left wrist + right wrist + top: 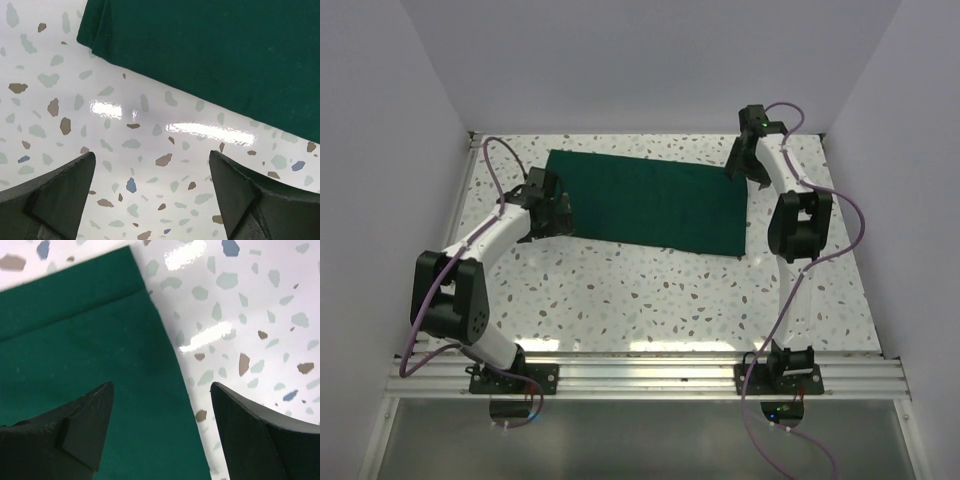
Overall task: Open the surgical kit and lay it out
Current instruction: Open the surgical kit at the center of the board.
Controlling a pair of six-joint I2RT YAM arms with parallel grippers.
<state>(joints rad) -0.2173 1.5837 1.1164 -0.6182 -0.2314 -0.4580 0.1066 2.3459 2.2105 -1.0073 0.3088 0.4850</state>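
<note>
- Left pincer (150,165): released, empty, over bench (60,75) beside cloth wrap (210,50).
- Right pincer (161,385): released, empty, straddling the wrap's right-hand edge.
- Step: unfolding apparently not begun; next move likely needs a top-layer pinch.

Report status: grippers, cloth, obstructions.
Left gripper open, beside cloth. Right gripper open, over cloth's right edge. Cloth flat, nothing on it. Nothing in the way.
</note>
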